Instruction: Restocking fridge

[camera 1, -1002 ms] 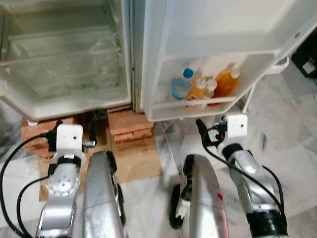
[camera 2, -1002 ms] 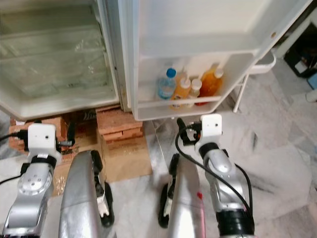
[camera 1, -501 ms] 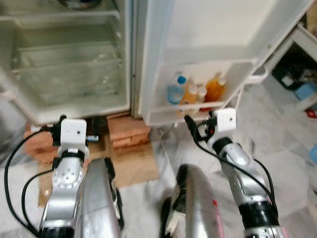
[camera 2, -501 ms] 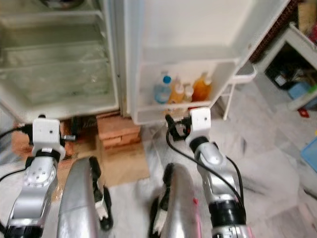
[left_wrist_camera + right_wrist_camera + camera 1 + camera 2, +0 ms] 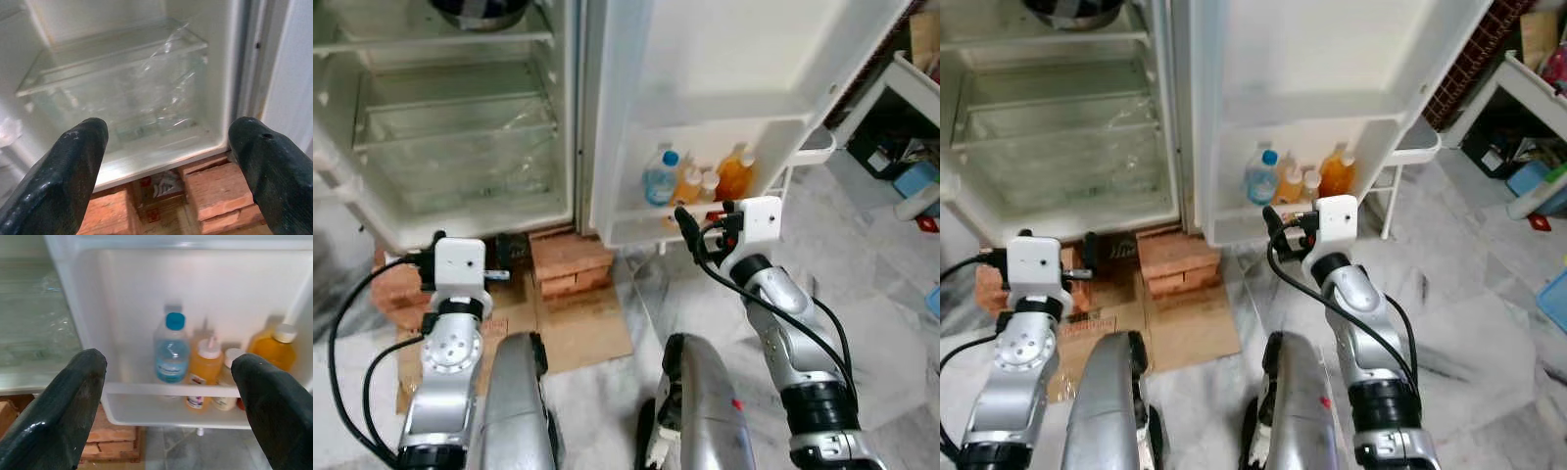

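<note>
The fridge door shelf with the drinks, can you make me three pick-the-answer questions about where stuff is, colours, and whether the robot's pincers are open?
1. Where do the bottles stand?
A. bottom door shelf
B. on the floor
C. in the clear drawer

2. What colour is the water bottle's cap?
A. red
B. blue
C. green

3. How is the right pincer?
A. shut on a bottle
B. open, holding nothing
C. shut tight, holding nothing

Answers:
1. A: the bottles sit behind the rail of the door shelf.
2. B: the water bottle has a blue cap.
3. B: the right pincer has its fingers spread wide, short of the shelf.
</note>
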Controlling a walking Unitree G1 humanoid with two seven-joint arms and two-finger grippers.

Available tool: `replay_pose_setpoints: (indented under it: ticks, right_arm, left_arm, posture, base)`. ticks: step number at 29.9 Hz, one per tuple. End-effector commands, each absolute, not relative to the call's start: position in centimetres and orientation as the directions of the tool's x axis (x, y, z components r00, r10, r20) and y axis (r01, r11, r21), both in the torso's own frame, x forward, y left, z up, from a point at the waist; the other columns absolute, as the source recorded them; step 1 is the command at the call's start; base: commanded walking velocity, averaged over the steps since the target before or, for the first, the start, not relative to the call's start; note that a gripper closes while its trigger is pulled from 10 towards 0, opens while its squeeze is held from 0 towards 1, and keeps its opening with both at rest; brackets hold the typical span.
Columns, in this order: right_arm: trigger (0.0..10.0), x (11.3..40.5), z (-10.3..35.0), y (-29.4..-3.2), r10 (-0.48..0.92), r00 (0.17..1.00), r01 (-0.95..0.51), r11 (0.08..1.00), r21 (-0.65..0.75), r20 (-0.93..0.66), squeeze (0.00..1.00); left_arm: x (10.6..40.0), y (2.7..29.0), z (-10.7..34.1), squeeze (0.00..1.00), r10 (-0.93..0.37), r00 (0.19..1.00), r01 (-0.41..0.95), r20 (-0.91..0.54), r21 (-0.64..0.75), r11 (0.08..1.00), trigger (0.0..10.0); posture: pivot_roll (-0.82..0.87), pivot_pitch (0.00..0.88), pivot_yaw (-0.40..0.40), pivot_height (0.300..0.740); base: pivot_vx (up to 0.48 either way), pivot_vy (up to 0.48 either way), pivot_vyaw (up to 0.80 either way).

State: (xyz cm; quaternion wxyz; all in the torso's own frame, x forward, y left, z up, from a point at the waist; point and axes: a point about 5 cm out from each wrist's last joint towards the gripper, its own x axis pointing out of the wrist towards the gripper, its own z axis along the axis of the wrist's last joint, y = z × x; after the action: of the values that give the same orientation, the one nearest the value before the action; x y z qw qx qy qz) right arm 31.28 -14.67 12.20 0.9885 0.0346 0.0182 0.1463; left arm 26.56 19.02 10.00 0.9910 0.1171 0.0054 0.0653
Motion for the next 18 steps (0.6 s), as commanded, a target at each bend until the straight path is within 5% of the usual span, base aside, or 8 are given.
replay_pose_setpoints:
  ticks: [1, 13, 18]
  right_arm:
    - [10.0, 31.4, 12.3, -15.3, 0.260, 0.965, -0.258, 0.963, 0.083, -0.018, 0.00]
    - [10.0, 31.3, 12.0, -15.5, 0.231, 0.972, -0.228, 0.969, 0.098, -0.030, 0.00]
    - [10.0, 29.4, 9.8, -16.4, 0.160, 0.978, -0.136, 0.977, 0.165, -0.138, 0.00]
  left_arm:
    - [26.5, 19.0, 9.7, 0.00, 0.133, 0.991, -0.129, -0.004, 0.233, 0.964, 10.0]
    - [26.5, 18.7, 9.7, 0.00, 0.108, 0.994, -0.104, -0.006, 0.233, 0.967, 10.0]
    - [24.4, 19.9, 8.9, 0.00, 0.091, 0.994, -0.074, -0.063, 0.228, 0.971, 10.0]
  posture:
    - [0.10, 0.128, -0.107, 0.608]
    - [0.10, 0.133, -0.096, 0.676]
    - [0.10, 0.131, -0.097, 0.703]
  base:
    - [0.000, 0.000, 0.00]
    - [0.000, 0.000, 0.00]
    - [0.000, 0.000, 0.00]
